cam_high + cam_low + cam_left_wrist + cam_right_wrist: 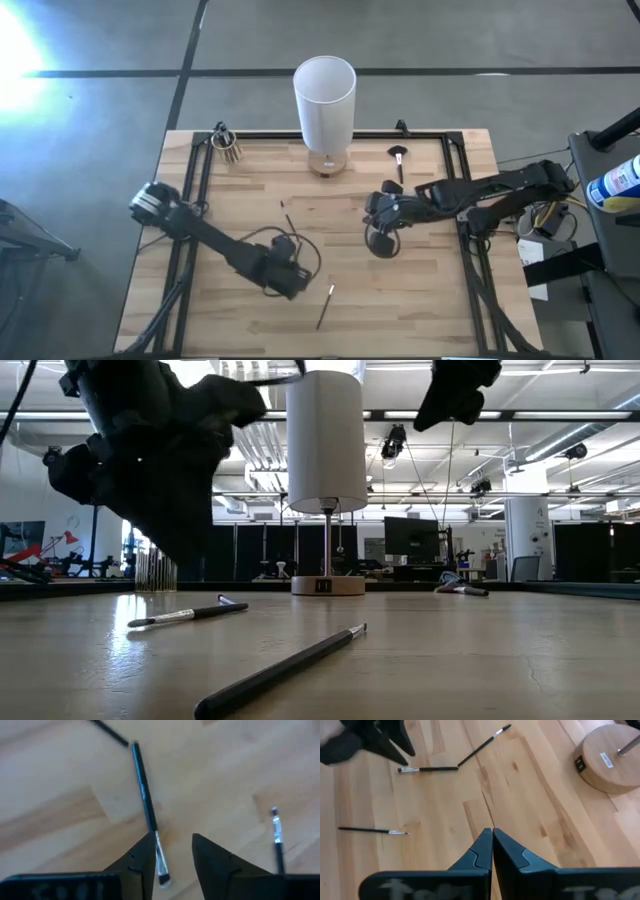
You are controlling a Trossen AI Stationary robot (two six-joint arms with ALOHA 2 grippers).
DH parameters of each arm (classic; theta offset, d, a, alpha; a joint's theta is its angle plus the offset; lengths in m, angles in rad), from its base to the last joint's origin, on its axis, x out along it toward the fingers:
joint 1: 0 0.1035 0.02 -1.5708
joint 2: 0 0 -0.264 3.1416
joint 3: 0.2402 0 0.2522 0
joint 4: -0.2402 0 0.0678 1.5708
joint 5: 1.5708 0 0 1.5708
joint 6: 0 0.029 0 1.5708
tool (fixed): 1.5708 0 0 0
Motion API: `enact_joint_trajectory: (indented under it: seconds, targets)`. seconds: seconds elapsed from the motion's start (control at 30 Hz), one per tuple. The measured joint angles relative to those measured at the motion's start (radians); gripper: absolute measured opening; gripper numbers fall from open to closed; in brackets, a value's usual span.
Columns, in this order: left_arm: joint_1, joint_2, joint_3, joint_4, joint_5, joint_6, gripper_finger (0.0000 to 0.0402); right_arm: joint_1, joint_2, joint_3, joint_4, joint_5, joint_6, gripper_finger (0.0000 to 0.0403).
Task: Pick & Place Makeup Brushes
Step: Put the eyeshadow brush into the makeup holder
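Four makeup brushes lie flat on the wooden table. One thin dark brush [144, 795] with a silvery end lies under my left gripper [172, 855]. That gripper hovers open above it, and the silvery end shows beside one finger. A second brush [276, 835] lies off to the side, nearer the front edge [325, 305]. A third [482, 745] lies farther off. My right gripper [492, 845] hangs shut and empty above mid-table [380, 240]. A brush with a fluffy dark head [397, 155] lies at the far edge.
A lamp with a tall white shade [325, 95] stands on a round wooden base [612, 760] at the far middle. A small cup [228, 145] holding thin sticks stands at the far left corner. Bare wood lies between the two arms.
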Motion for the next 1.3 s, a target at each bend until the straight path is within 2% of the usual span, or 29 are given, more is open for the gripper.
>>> enact_joint_trajectory:
  seconds: [0.23, 0.47, 0.63, 0.73, 0.87, 1.0, 1.13, 1.3]
  targets:
    - [-0.019, 0.154, 0.154, -0.148, 0.054, -0.128, 0.0132, 0.0, -0.117, -0.091, 0.007, 0.0, -0.009, 0.0008]
    - [-0.05, 0.199, 0.157, -0.147, 0.091, -0.245, 0.0132, 0.0, -0.233, -0.171, 0.053, 0.0, 0.001, 0.0008]
    - [-0.055, 0.203, 0.14, -0.117, 0.093, -0.251, 0.013, -0.001, -0.279, -0.199, 0.081, 0.0, 0.008, 0.0008]
    - [-0.056, 0.199, 0.119, -0.103, 0.096, -0.253, 0.0112, -0.001, -0.289, -0.2, 0.086, 0.0, 0.01, 0.0008]
    - [-0.07, 0.196, 0.089, -0.086, 0.112, -0.257, 0.0061, -0.001, -0.287, -0.2, 0.091, 0.0, 0.01, 0.0008]
    - [-0.094, 0.197, 0.071, -0.075, 0.108, -0.252, 0.0009, -0.001, -0.28, -0.199, 0.094, 0.0, 0.01, 0.0008]
    - [-0.11, 0.17, 0.07, -0.104, 0.078, -0.191, 0.0004, -0.004, -0.277, -0.202, 0.109, 0.001, 0.009, 0.0008]
    - [-0.112, 0.075, 0.066, -0.135, 0.018, 0.049, 0.0002, -0.011, -0.275, -0.202, 0.125, 0.002, 0.002, 0.0008]
